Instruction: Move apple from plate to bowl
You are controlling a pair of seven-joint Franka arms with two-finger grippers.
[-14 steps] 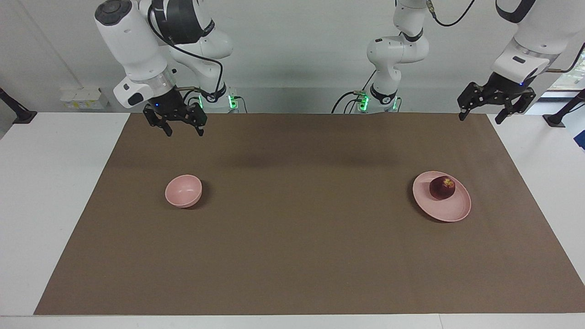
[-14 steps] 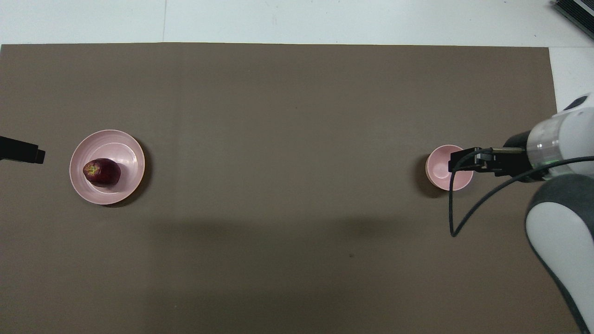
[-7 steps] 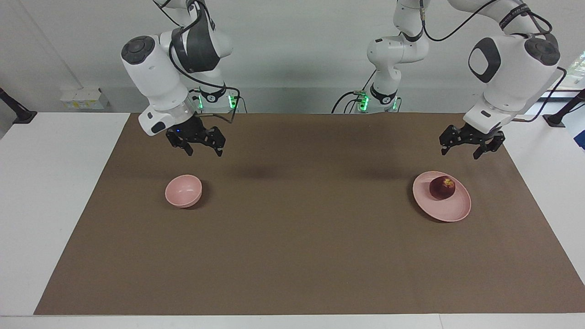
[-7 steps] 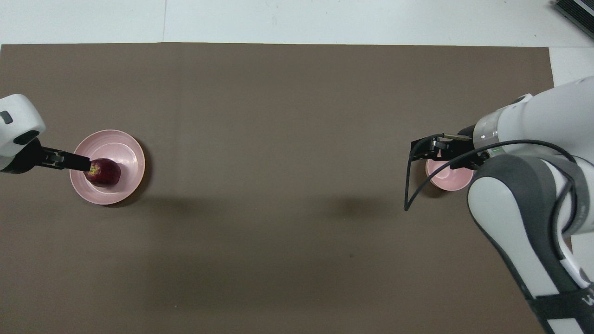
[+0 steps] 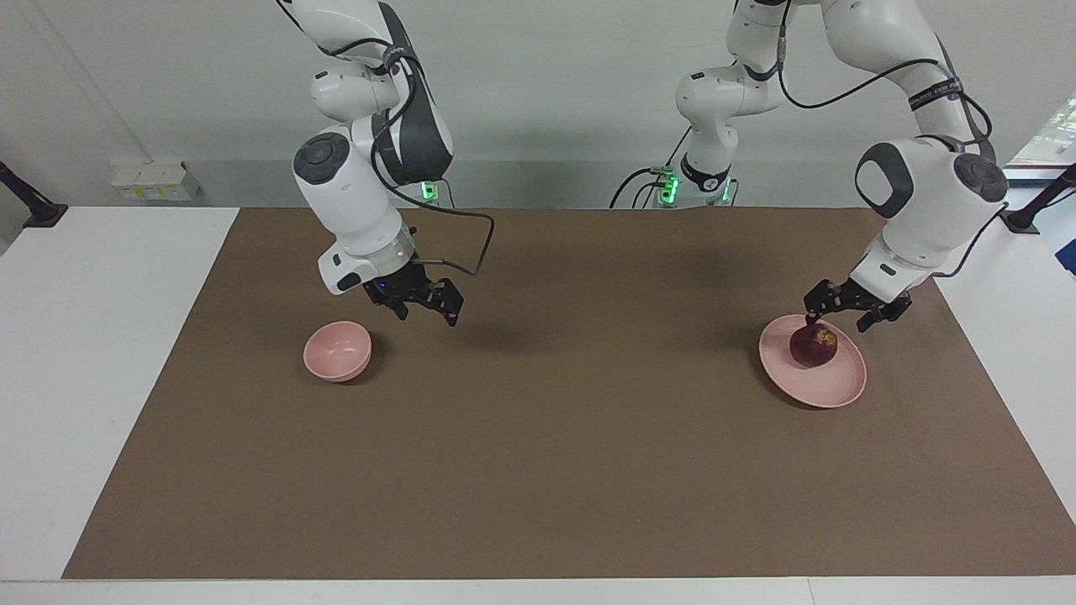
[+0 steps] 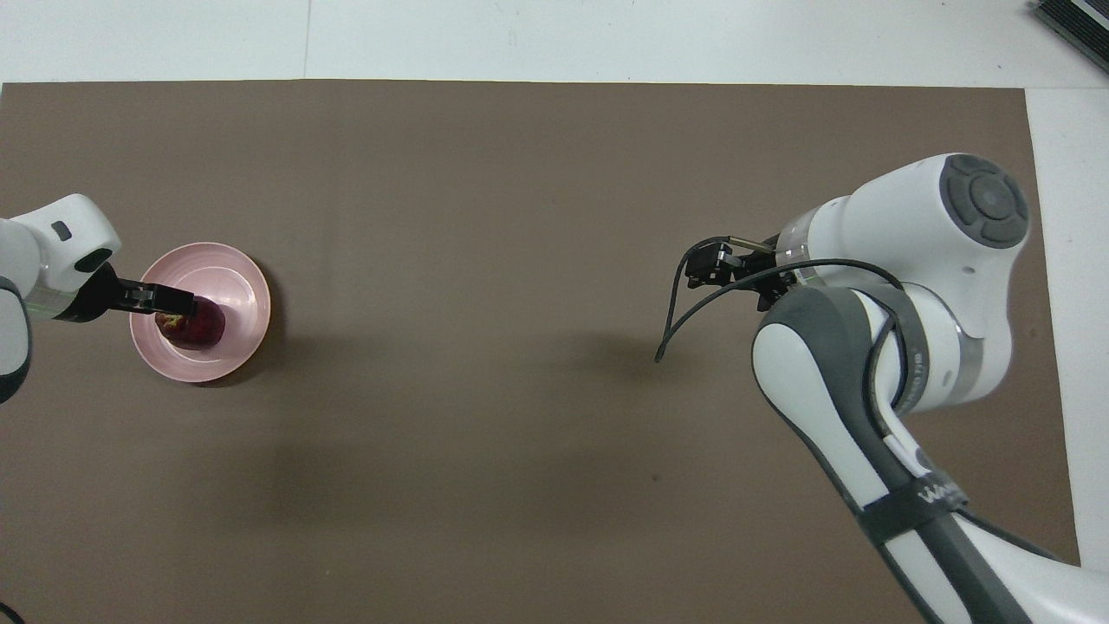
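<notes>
One dark red apple (image 5: pixel 813 346) sits on the pale pink plate (image 5: pixel 828 391) toward the left arm's end of the brown mat (image 5: pixel 555 470). Within the last second the left gripper (image 5: pixel 856 309) has dropped from high above the mat's edge to just over the apple, jaws apart, so a grasp looks imminent. Meanwhile the right gripper (image 5: pixel 424 307), also spread and empty, has swung down beside the small pink bowl (image 5: pixel 337 350). Between plate and bowl the mat lies bare, giving open room for the carry.
</notes>
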